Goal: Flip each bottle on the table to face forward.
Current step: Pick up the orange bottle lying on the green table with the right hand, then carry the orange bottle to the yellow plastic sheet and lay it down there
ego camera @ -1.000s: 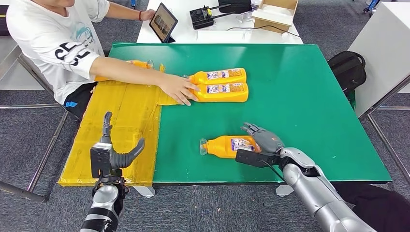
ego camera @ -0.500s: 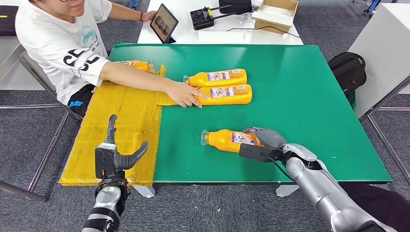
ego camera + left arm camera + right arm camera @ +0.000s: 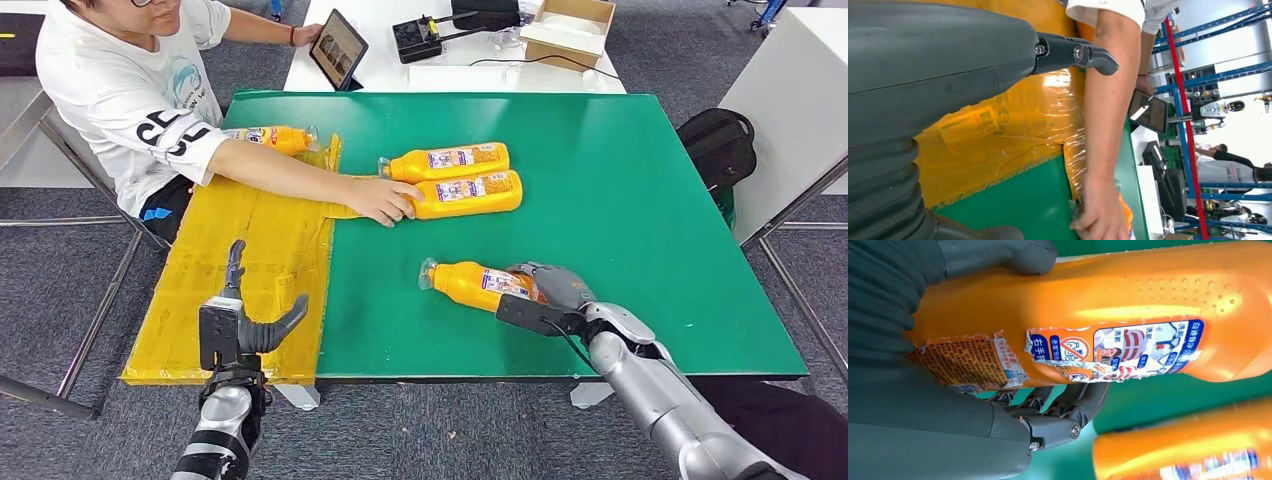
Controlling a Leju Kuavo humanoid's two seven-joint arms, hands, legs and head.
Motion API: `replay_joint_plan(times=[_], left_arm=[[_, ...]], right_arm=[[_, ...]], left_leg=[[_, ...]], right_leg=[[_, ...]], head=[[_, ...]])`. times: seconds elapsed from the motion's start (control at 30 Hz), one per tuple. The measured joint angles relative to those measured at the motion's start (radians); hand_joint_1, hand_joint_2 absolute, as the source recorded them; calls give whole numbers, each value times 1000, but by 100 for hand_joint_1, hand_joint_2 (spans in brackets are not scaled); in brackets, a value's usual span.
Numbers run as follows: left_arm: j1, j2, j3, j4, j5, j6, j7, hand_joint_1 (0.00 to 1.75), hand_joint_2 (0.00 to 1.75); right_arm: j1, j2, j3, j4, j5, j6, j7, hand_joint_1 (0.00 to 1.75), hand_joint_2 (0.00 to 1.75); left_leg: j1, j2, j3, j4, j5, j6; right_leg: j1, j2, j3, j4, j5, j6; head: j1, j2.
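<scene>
Right wrist view, robot hand (image 3: 1013, 405) gripping glossy orange bottle (image 3: 1128, 315)

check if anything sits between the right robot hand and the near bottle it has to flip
Nothing visible does. The right robot hand already grips the near bottle, thumb on one side and fingers on the other. The green table around that bottle is bare.

bottles (image 3: 476, 285): orange, with torn blue-white-red labels
table (image 3: 620, 200): green
sheet (image 3: 255, 270): glossy yellow
person's shirt (image 3: 120, 90): white with black letters
right hand (image 3: 550, 292): grey
</scene>
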Motion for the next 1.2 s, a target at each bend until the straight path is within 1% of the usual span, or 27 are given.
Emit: replay_joint_plan(times=[0.07, 0.13, 0.17, 0.2, 0.27, 0.4, 0.47, 0.6, 0.67, 0.7, 0.8, 0.9, 0.97, 1.1, 1.2], left_arm=[[4, -3, -4, -3, 3, -9, 0, 0, 175], [10, -10, -13, -10, 10, -23, 2, 0, 175], [12, -13, -20, -15, 12, -29, 5, 0, 175], [13, -18, -27, -19, 15, -32, 7, 0, 175], [13, -25, -39, -25, 20, -35, 12, 0, 175], [16, -28, -49, -34, 25, -36, 15, 0, 175], [17, -28, -56, -37, 34, -44, 15, 0, 175], [19, -34, -83, -57, 76, -90, 25, 0, 175], [19, -38, -106, -76, 106, -119, 37, 0, 175], [20, -39, -120, -87, 122, -134, 44, 0, 175], [26, -40, -159, -129, 160, -181, 55, 0, 175], [33, -40, -205, -175, 167, -227, 54, 0, 175], [29, -41, -245, -192, 176, -281, 55, 0, 175], [8, -47, -329, -195, 249, -396, 60, 0, 175], [0, -49, -371, -198, 299, -444, 62, 0, 175]], right_arm=[[48, 26, -39, -50, -18, -83, -60, 175, 175], [114, 75, -100, -136, -28, -205, -139, 175, 175], [142, 107, -130, -184, -28, -258, -164, 175, 175], [163, 134, -154, -227, -26, -289, -175, 175, 175], [190, 173, -191, -295, -22, -310, -175, 175, 175], [223, 209, -243, -369, -24, -315, -177, 175, 175], [237, 225, -264, -390, -38, -349, -218, 175, 175], [262, 292, -309, -467, -56, -526, -342, 175, 175], [267, 321, -317, -501, -49, -604, -371, 175, 175], [268, 333, -319, -511, -46, -628, -379, 175, 175], [269, 358, -319, -515, -45, -637, -386, 175, 175], [269, 380, -310, -484, -44, -598, -397, 175, 175], [281, 395, -298, -457, -40, -576, -404, 175, 175], [300, 432, -257, -393, -41, -515, -428, 175, 175], [301, 464, -222, -337, -52, -489, -440, 175, 175]], left_leg=[[0, 0, -1, 0, 0, 0], [1, 0, -3, 0, 0, 0], [1, 1, -4, 0, 0, 0], [1, 0, -5, 0, 0, 0], [2, -1, -5, 0, 0, 0], [2, 0, -6, 0, 0, 0], [1, 0, -6, 0, 0, 0], [1, 0, -6, 0, 0, 0], [1, 0, -6, 0, 0, 0], [1, 0, -6, 0, 0, 0], [1, 0, -7, 0, 0, 0], [1, 0, -7, 0, 0, 0], [1, -1, -7, 0, 0, 0], [1, 0, -7, 0, 0, 0], [1, 0, -7, 0, 0, 0]], right_leg=[[0, 0, -1, 0, 0, 0], [1, 0, -3, 1, 0, 0], [1, 0, -5, 1, 0, 0], [1, 0, -6, 1, 0, 0], [2, -1, -6, 1, -1, 0], [2, -1, -6, 1, -1, 0], [1, -1, -7, 1, 0, 0], [0, 0, -7, 1, 0, 0], [1, 0, -7, 1, 0, 0], [1, 0, -7, 1, 0, 0], [1, 0, -7, 1, 0, 0], [1, 0, -7, 1, 0, 0], [1, -2, -7, 1, 0, 0], [1, -1, -8, 1, 0, 0], [1, 0, -9, 1, 0, 0]], head=[[0, 0], [0, 0], [-1, 0], [-1, 0], [-1, 0], [0, 0], [0, 0], [-1, 0], [-1, 0], [-1, 0], [0, 0], [0, 0], [0, 0], [0, 0], [0, 0]])
